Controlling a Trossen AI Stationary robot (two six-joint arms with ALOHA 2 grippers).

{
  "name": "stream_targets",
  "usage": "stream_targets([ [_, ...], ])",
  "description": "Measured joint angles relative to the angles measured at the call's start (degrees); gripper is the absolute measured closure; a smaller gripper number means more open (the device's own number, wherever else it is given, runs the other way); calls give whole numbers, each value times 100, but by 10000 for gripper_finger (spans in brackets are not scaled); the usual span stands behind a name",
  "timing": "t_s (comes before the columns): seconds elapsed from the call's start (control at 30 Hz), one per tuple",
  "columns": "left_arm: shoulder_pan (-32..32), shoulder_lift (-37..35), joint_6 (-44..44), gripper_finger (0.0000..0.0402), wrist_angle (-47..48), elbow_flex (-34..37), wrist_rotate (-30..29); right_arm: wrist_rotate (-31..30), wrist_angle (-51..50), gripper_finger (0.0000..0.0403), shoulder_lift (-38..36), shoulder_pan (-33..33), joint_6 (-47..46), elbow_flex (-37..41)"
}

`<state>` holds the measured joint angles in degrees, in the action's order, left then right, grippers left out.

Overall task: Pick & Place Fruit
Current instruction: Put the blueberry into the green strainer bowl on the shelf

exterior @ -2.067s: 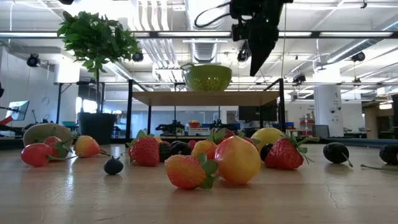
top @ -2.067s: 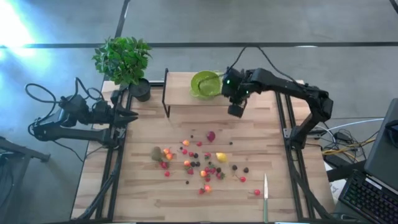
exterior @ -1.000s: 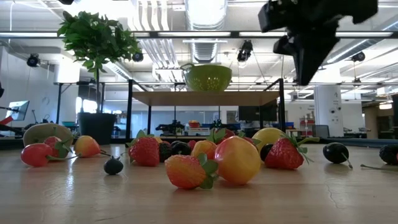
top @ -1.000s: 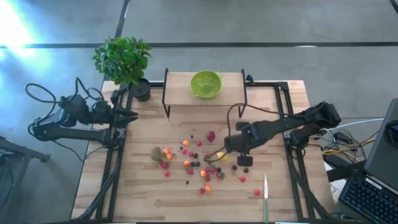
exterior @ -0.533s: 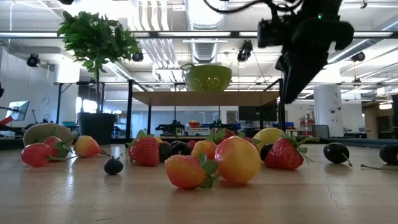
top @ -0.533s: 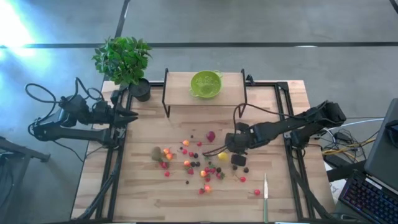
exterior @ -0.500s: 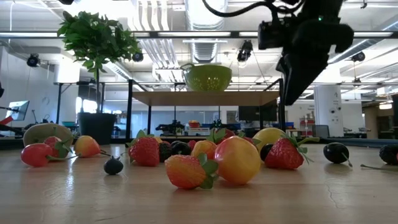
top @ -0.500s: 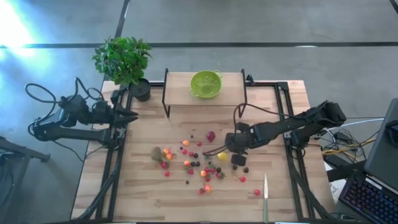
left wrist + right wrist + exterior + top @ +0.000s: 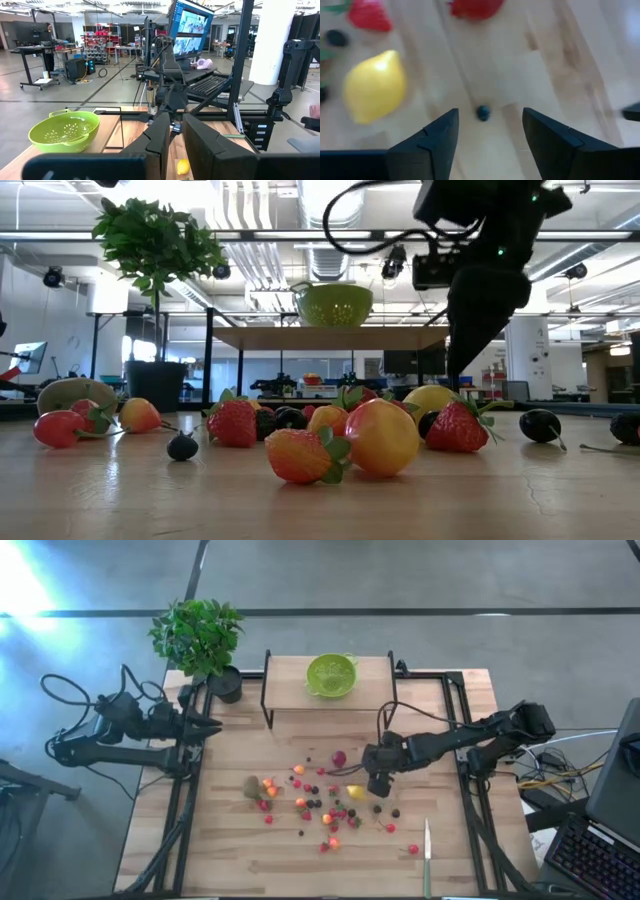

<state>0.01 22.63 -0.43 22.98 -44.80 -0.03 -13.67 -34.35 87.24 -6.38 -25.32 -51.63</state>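
Wooden planks make up the desk [image 9: 240, 840], which stands on a grey floor with a potted plant [image 9: 198, 636] at its far left corner and a low shelf along the far edge carrying a lime-green bowl [image 9: 330, 675]. Scattered fruit [image 9: 310, 802] covers the middle of the desk: red, orange and dark berries, a brown kiwi [image 9: 251, 786] at the left of the spread, and a yellow lemon [image 9: 355, 792] toward the right. A green-handled knife [image 9: 427, 852] lies near the front right edge, well apart from the spread.

Over the right side of the spread, the right pincer [image 9: 377, 787] points down just beside the lemon. Its fingers [image 9: 432, 142] stand apart with nothing between them; in the right wrist view a tiny dark berry [image 9: 482, 112] lies on the wood below the gap, the lemon [image 9: 374, 92] off to one side.

At the left edge, the left pincer [image 9: 208, 725] waits off the desk, its fingers [image 9: 159, 142] nearly together and empty.
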Motion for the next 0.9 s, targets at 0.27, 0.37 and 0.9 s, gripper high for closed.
stream_targets([
  [0.27, -2, 0, 0, 339, 0, 0, 2, 99, 771, 169, 0, 286, 176, 502],
  [0.37, -2, -2, 0, 339, 0, -2, 2, 249, 986, 163, 2, 307, 163, 654],
  [0.9, -2, -1, 0, 339, 0, -1, 0, 340, 1666, 171, 218, 291, -226, 969],
])
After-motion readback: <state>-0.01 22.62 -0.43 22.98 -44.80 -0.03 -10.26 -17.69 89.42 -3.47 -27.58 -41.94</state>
